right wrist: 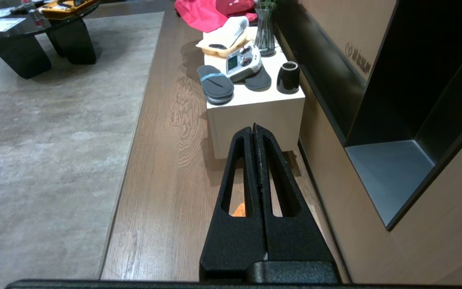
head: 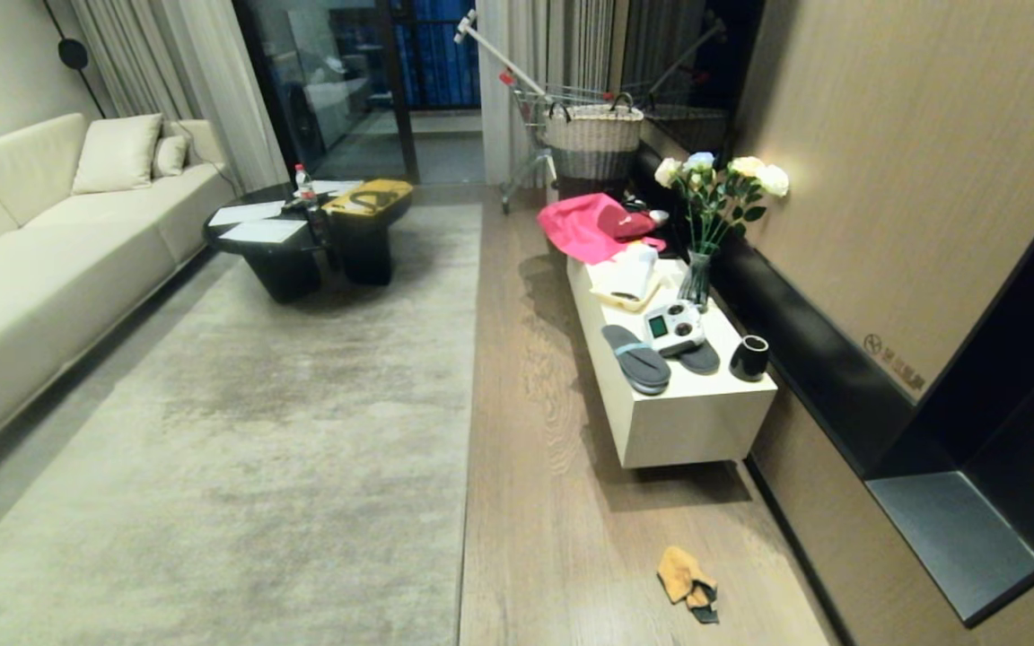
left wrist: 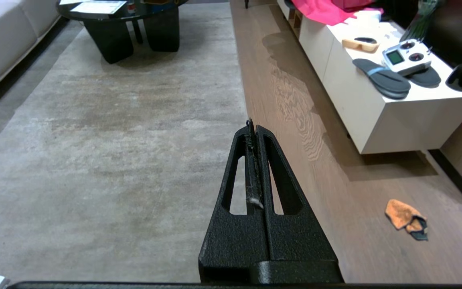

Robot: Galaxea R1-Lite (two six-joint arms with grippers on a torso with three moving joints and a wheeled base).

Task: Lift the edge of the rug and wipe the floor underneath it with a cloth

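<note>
Rug edge (head: 472,359) lies flat along wood floor (head: 535,502). Orange cloth (head: 686,579) crumpled on floor near white cabinet (head: 687,422). Left gripper (left wrist: 252,124) and right gripper (right wrist: 254,129) both pressed together, empty, above floor.

We are looking down at the floor (head: 553,538), light brown wood-grain planks. A large grey-beige rug (head: 257,431) is lying flat on it to our left, and the rug edge (head: 468,449) is running straight beside the bare planks. The cloth (head: 686,579), a small crumpled orange-tan rag, is lying on the planks well apart from the rug, near a low white cabinet (head: 696,422).
</note>
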